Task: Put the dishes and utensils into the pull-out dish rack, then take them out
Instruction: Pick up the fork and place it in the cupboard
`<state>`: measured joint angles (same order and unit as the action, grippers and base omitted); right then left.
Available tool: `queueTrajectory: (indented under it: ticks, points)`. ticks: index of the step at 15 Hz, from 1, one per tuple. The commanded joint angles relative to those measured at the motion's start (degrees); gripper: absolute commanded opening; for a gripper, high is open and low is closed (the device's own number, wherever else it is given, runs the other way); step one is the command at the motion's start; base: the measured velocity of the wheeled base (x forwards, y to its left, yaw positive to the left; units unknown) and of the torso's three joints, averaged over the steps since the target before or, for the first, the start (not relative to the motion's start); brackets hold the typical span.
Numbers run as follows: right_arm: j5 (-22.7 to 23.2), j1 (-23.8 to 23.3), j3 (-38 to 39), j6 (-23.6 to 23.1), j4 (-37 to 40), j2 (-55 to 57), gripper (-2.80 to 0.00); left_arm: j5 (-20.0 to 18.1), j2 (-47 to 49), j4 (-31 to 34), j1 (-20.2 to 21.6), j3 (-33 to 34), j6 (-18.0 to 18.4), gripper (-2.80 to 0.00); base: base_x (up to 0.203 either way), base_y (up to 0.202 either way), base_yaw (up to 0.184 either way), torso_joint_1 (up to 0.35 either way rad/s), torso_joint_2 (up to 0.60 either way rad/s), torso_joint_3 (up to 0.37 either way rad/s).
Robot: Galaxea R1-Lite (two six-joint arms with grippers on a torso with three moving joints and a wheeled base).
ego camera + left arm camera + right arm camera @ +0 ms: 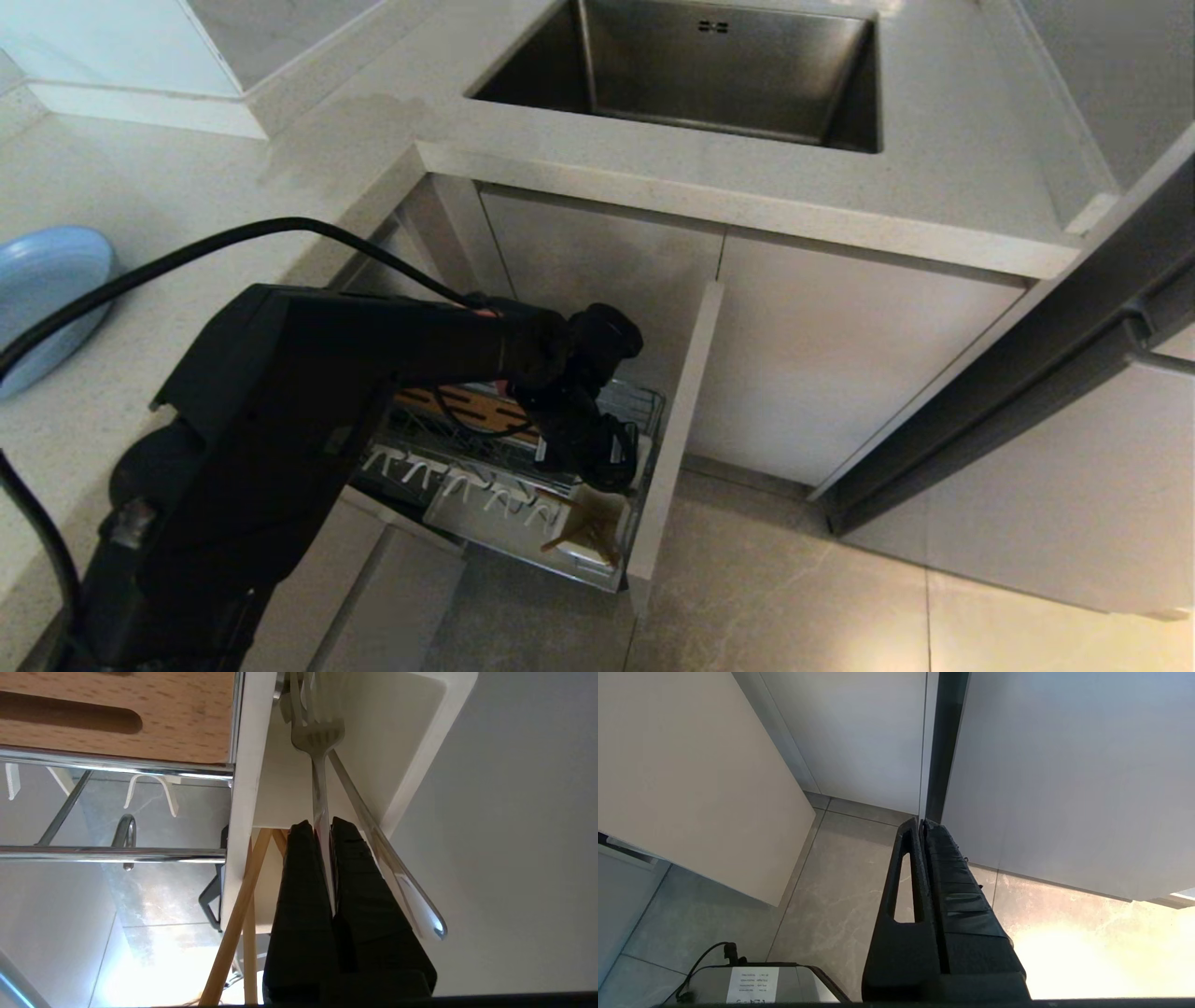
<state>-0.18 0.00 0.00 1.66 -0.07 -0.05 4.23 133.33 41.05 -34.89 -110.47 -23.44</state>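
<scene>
The pull-out dish rack [644, 401] stands drawn out below the counter, and my left gripper [607, 467] reaches down at its front right corner. In the left wrist view this gripper [317, 826] is shut on the handle of a silver fork [318, 772], whose head sits inside the white utensil cup [420, 742]. A second silver handle [387, 858] leans in the same cup. The wooden chopsticks [236, 919] stand beside it, also visible as chopsticks [583, 532] from the head. The pale-blue plate [42, 299] lies on the counter at far left. My right gripper [921, 822] is shut and empty over the floor.
The steel sink [709, 65] is set into the counter behind the rack. The rack's beige front panel [681, 420] stands just right of my left gripper. The wooden slotted strip [163, 700], white prongs [149, 788] and chrome wires [117, 854] fill the basket. A black cable [187, 252] loops over my arm.
</scene>
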Motion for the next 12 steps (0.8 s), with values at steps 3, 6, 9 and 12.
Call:
queueTrajectory:
  ticks: [3,6,9,12]
  points:
    - [0.0,0.0,0.0,0.0,0.0,0.0,-2.80,2.4,0.7,-2.0,0.0,0.0,-2.7,-2.80,0.000,0.000,0.000,0.000,0.00,0.000]
    - [0.0,0.0,0.0,0.0,0.0,0.0,-2.80,3.7,1.0,-3.9,0.1,0.0,-4.5,-2.80,0.000,0.000,0.000,0.000,0.00,0.000]
    - [0.0,0.0,0.0,0.0,0.0,0.0,-2.80,4.7,1.2,-4.7,0.1,0.0,-5.3,-2.80,0.000,0.000,0.000,0.000,0.00,0.000]
    - [0.0,0.0,0.0,0.0,0.0,0.0,-2.80,4.7,1.1,-4.8,0.0,0.0,-5.3,-2.80,0.000,0.000,0.000,0.000,0.00,0.000]
